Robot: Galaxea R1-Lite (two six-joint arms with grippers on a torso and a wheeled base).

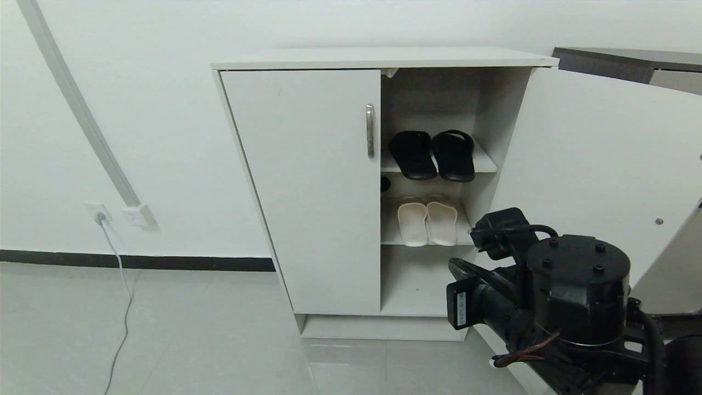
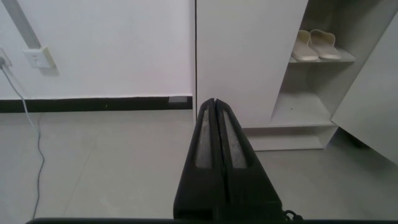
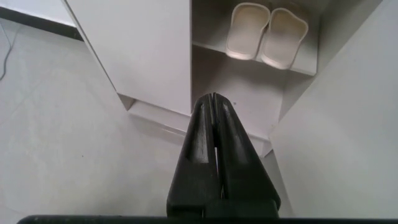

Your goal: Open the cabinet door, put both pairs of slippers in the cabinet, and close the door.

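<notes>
While the left pincer (image 2: 214, 101) is closed, its two fingers pressed flat together on nothing, it hangs above the pale floor (image 2: 112, 162) and points toward the foot of the cabinet (image 1: 378, 57). The right pincer (image 3: 211, 96) is closed in the same way, also with nothing in it. It points at the lower part of the cabinet's open half, with the white slippers (image 1: 426, 221) lying beyond its tips.

In the head view the right arm (image 1: 570, 285) sits at about four o'clock, in front of the cabinet's lower right corner. It is just beside the right door (image 1: 592, 159), which stands wide open and swings out toward three o'clock. The left door (image 1: 307, 192) is shut, at nine o'clock from the opening, with an upright metal handle (image 1: 370, 130) near its inner edge.

Both pairs are inside the cabinet. The black slippers (image 1: 433, 154) lie side by side on the upper shelf (image 1: 485, 163). The white slippers sit at six o'clock from them on the middle shelf (image 1: 389, 233), also side by side and close together.

Out at nine o'clock from the cabinet, low on the white wall (image 1: 164, 109), there is a socket (image 1: 97, 211). A grey cable (image 1: 123, 307) is plugged into it and drops toward six o'clock onto the floor.
</notes>
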